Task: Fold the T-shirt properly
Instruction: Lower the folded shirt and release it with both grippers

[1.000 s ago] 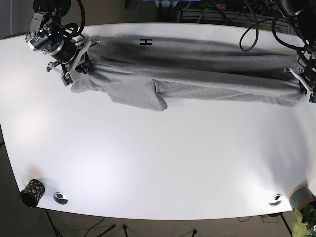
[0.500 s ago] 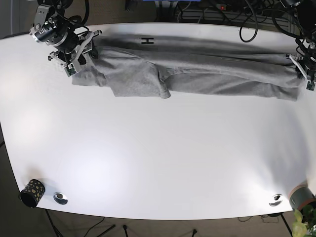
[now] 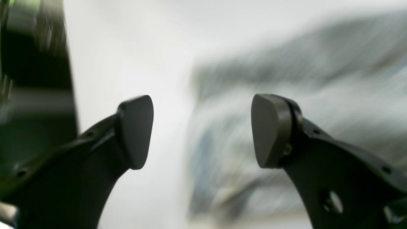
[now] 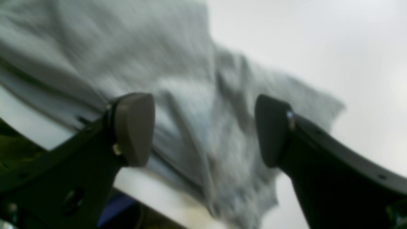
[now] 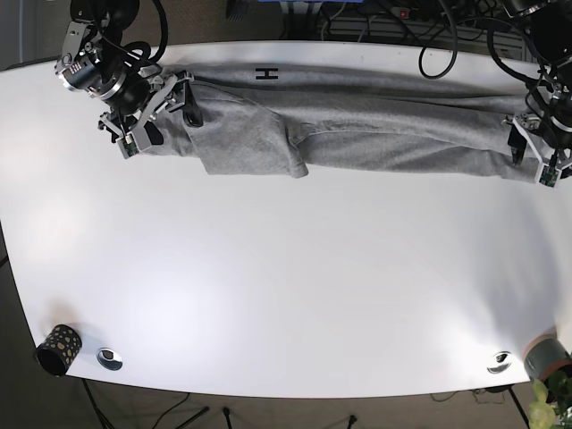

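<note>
Released within the last half-second, the long grey cotton T-shirt [image 5: 357, 125] now lies as a folded band along the 12 o'clock edge of the white rectangular table [image 5: 286, 286], apparently laid flat for the next fold. At 9 o'clock of the band, the right gripper [image 5: 165, 112] hovers with jaws apart and empty; at 3 o'clock, the left gripper [image 5: 529, 150] likewise. Only the wrist views confirm bare pads [image 4: 133, 127]; only the base view shows the garment's whole length.

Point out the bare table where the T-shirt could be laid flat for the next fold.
The white table lies bare from the gray T-shirt down to the spotted cup and the two small metal discs at the near edge. The far edge is crowded: shirt, both grippers.
</note>
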